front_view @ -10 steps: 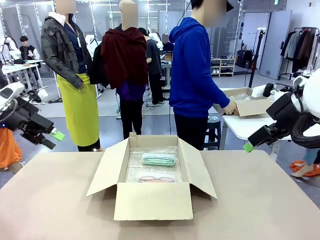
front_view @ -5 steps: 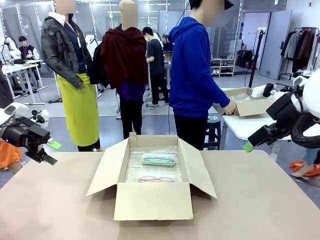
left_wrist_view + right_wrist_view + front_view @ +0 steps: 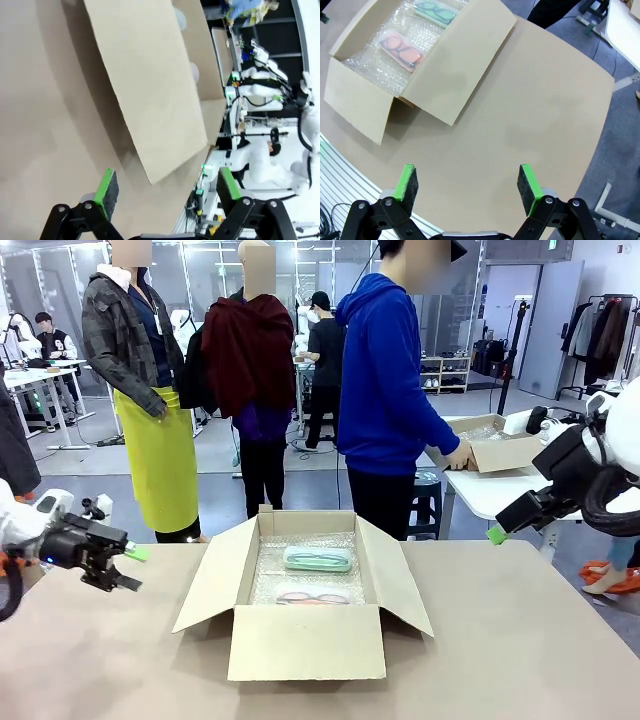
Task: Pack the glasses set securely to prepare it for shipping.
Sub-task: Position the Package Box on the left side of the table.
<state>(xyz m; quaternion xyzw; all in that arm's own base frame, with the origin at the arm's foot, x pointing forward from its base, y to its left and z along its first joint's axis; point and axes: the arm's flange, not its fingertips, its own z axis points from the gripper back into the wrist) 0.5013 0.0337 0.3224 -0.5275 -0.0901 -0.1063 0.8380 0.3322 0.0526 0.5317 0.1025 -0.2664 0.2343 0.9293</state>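
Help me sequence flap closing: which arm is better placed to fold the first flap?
Probably left: the left gripper hovers open, low beside the left flap of the box; the right gripper, also open, hangs higher and farther off.

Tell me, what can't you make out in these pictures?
Front view: pink case, near edge hidden by the box front wall.
Left wrist view: box contents, hidden behind its flap.
Right wrist view: box floor, covered by bubble wrap.

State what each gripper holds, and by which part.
Nothing: the left gripper and right gripper are open and empty; the mint case and pink case lie in the box.
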